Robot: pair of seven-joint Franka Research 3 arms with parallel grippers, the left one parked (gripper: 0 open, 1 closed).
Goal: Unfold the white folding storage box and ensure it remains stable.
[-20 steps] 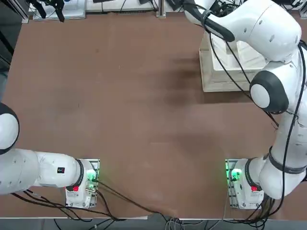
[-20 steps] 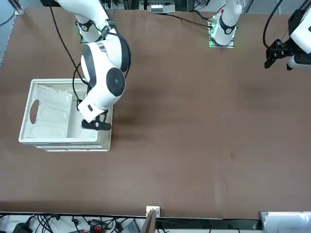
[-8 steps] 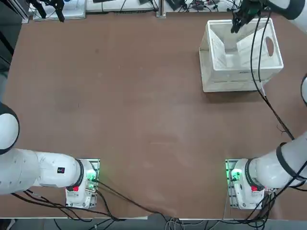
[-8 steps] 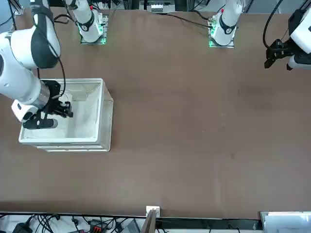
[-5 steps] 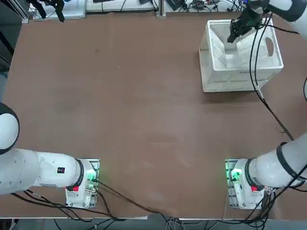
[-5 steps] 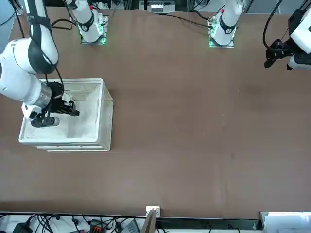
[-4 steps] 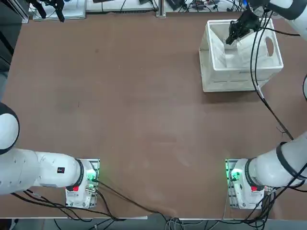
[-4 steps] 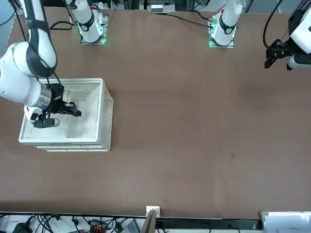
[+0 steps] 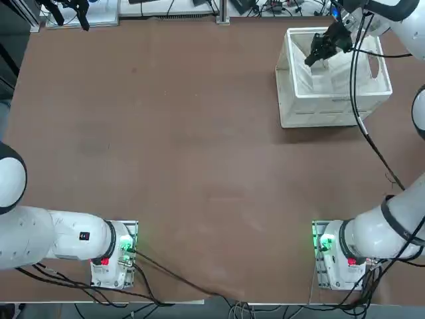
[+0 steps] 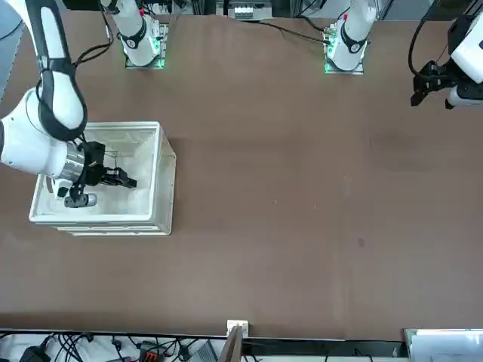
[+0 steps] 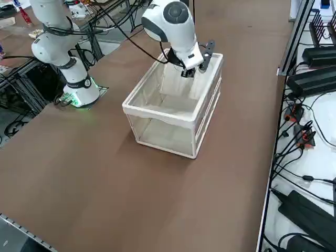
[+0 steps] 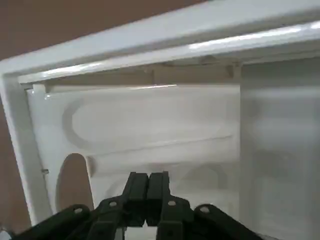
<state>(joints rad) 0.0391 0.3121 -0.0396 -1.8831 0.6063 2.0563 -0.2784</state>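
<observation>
Gripper (image 12: 149, 176), fingers pressed together, is positioned over box (image 9: 319, 111); holed panel (image 9: 377, 81) is located to its right.

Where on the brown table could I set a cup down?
Bare table shows from the two arm bases across to the box, and also between the box and the right arm's base. It is crowded at the box, where the right gripper and black cables hang over it.

Counter, brown top:
White folding storage box (image 11: 173, 113) sits directly on the counter (image 11: 121, 178), plus both arm bases (image 9: 335, 256).
</observation>
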